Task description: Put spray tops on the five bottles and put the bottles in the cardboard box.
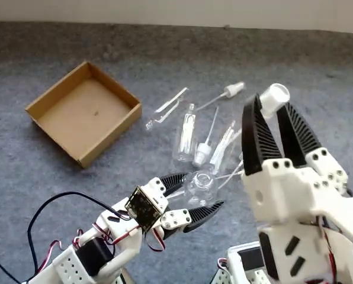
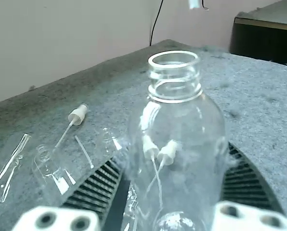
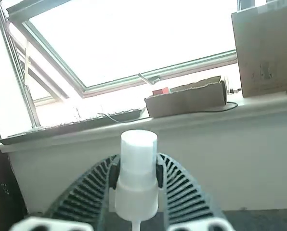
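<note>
A clear bottle (image 1: 199,184) is held upright above the front of the grey mat. My left gripper (image 1: 204,191) is shut on it, one dark finger on each side. In the left wrist view the bottle (image 2: 178,125) has an open neck with no top on it, and the fingers (image 2: 93,192) press its lower body. My right gripper (image 1: 270,102) is raised high above the mat and shut on a white spray top (image 1: 275,93). In the right wrist view the spray top (image 3: 137,185) sits between the ribbed fingers, head up. The cardboard box (image 1: 43,103) lies at the left.
Between the box and my right arm lie clear bottles and loose spray tops with long tubes (image 1: 233,90) (image 1: 203,154). Black and red cables (image 1: 52,207) trail beside the left arm.
</note>
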